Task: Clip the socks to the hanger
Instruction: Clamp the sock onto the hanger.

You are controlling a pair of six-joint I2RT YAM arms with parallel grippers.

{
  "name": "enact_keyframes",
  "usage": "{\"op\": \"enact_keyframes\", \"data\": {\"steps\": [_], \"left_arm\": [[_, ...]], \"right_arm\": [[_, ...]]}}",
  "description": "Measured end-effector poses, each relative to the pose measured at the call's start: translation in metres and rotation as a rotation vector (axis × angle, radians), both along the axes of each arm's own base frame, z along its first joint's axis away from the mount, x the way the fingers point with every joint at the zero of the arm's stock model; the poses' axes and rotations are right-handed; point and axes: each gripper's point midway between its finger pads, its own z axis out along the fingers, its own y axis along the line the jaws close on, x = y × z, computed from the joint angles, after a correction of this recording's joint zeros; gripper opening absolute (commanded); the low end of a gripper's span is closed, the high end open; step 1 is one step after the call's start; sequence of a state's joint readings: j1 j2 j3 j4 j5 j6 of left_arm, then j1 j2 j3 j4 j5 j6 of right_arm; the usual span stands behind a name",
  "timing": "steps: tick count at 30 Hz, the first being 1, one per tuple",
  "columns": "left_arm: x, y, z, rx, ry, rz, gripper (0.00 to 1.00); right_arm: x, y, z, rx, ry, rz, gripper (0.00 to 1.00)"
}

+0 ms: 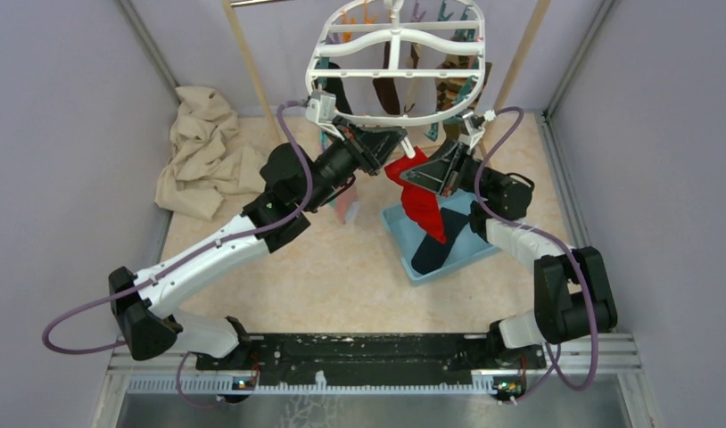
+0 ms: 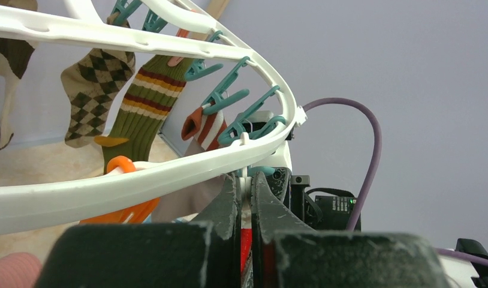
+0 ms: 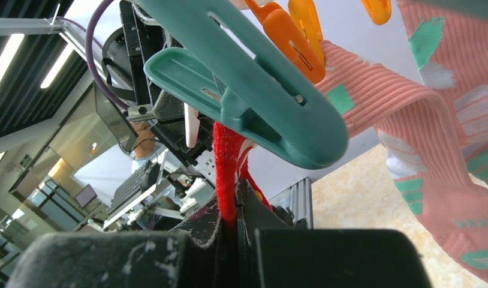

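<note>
Red sock (image 1: pixel 419 198) is up in the air over the middle of the surface, just under the near rim of the hanger (image 1: pixel 395 34), which hangs over the far edge. Right fingers (image 3: pixel 256 216) are clamped on its upper edge. Left fingers (image 2: pixel 225 207) are pressed together too, with red cloth showing in the seam between them, but they are clamped on the white tab of the hanger's near rim, with the cloth behind. Key relation: a teal peg (image 3: pixel 259 102) sits directly above the right fingers, and the red cloth rises straight from them towards its mouth. The sock's long axis hangs down from the grip towards the blue tray (image 1: pixel 477 242), right of centre. Both arms meet at the rim; the right looks nearer that peg. Count: two task socks, one red and held, one navy sock (image 1: pixel 433 251) lying in the tray; one hanger; one tray; one beige cloth (image 1: pixel 203 147) at the far left corner. Pegs overlap, so no count.
</note>
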State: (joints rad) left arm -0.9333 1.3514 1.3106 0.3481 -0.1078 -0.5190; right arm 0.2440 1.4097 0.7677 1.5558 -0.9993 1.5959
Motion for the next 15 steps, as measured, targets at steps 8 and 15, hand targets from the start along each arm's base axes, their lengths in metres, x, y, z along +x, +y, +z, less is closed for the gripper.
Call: {"op": "enact_keyframes", "data": {"steps": [8,15], "left_arm": [[-0.0009,-0.0012,-0.0025,0.001,-0.004,-0.008,0.0],[-0.0005,-0.0009,-0.0019,0.006,-0.017,-0.003,0.0]], "right_arm": [[-0.0046,0.0013,-0.002,-0.029,-0.004,0.033,0.0],[-0.0083,0.0016,0.0044,-0.041,-0.028,0.053,0.0]]}}
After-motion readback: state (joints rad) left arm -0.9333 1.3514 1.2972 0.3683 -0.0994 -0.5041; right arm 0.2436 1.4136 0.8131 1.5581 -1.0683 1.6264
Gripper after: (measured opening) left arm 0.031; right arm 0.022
